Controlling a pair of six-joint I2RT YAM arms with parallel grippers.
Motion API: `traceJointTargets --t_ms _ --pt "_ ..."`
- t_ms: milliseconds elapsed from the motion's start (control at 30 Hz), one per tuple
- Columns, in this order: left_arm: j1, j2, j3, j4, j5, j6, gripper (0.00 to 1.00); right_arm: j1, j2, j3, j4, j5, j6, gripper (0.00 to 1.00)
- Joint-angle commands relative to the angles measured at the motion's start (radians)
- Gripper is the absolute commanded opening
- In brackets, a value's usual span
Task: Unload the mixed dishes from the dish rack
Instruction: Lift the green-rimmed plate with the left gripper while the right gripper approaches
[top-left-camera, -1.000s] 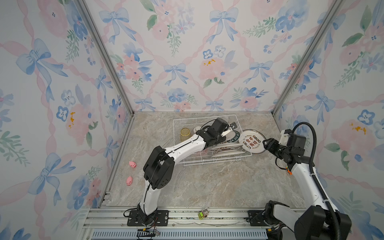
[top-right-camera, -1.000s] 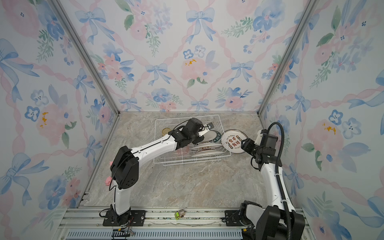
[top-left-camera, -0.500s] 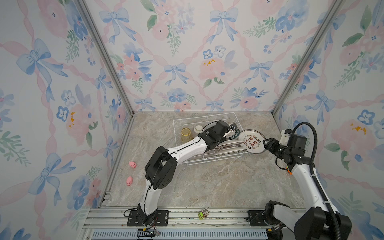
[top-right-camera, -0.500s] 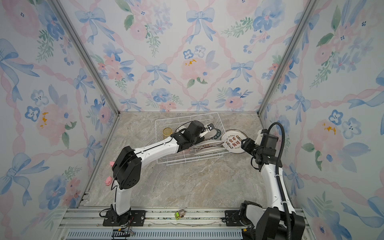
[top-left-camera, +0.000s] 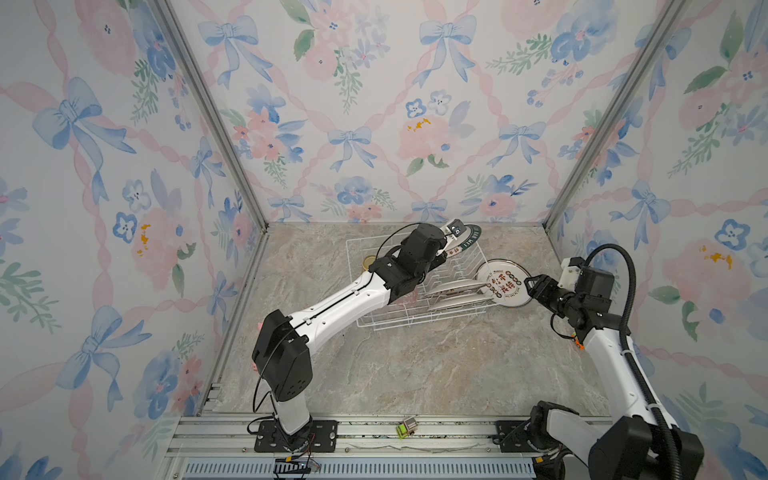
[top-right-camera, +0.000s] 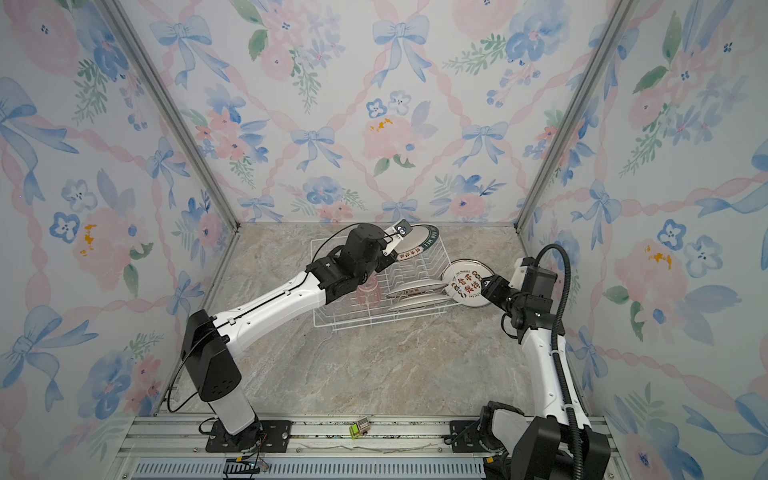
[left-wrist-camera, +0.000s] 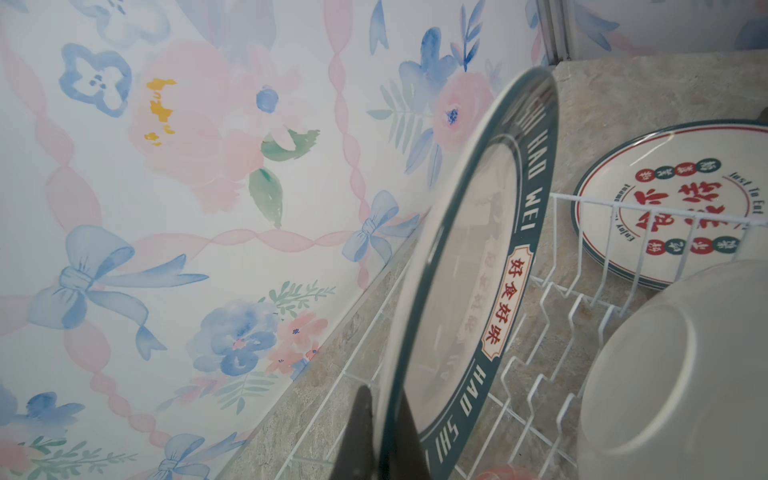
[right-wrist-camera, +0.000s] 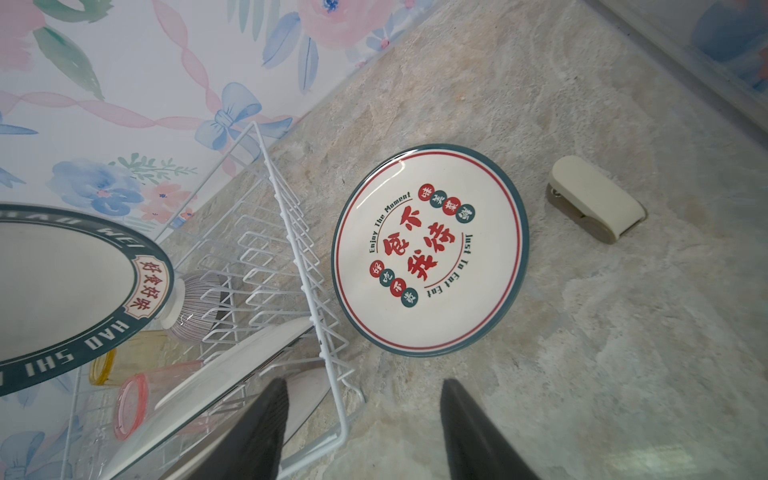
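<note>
Left wrist view: left hand (left-wrist-camera: 384, 415) clamps one lettered plate (left-wrist-camera: 465, 249) by the rim, above the dish rack (top-left-camera: 415, 322). Inside: two leaning plates (top-left-camera: 453, 287), one ribbed bowl (right-wrist-camera: 195, 307), one yellow tumbler (right-wrist-camera: 104, 365), one pink tumbler (right-wrist-camera: 131, 405). One flat plate (right-wrist-camera: 428, 249) lies on the desk (right-wrist-camera: 582, 353); right hand (right-wrist-camera: 365, 415) gapes empty.

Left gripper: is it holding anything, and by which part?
Yes. The left gripper is shut on the dark-rimmed plate, pinching its rim. The right gripper is open and empty.
</note>
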Motion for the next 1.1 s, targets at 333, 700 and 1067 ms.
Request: traceJointTargets --t_ms 333,700,1067 --pt "0.142 -0.241 -0.14 -0.025 0.477 -0.458 0.0 0.008 -0.155 -0.107 0.287 -0.337 0.062 0.59" --pt "0.242 -0.365 -0.389 0.195 0.792 -0.722 0.0 0.088 -0.209 -0.153 0.481 -0.588 0.129 0.58" --pt "0.252 -0.357 -0.527 0.418 0.922 -0.875 0.0 0.216 -0.142 -0.142 0.499 -0.553 0.12 0.44"
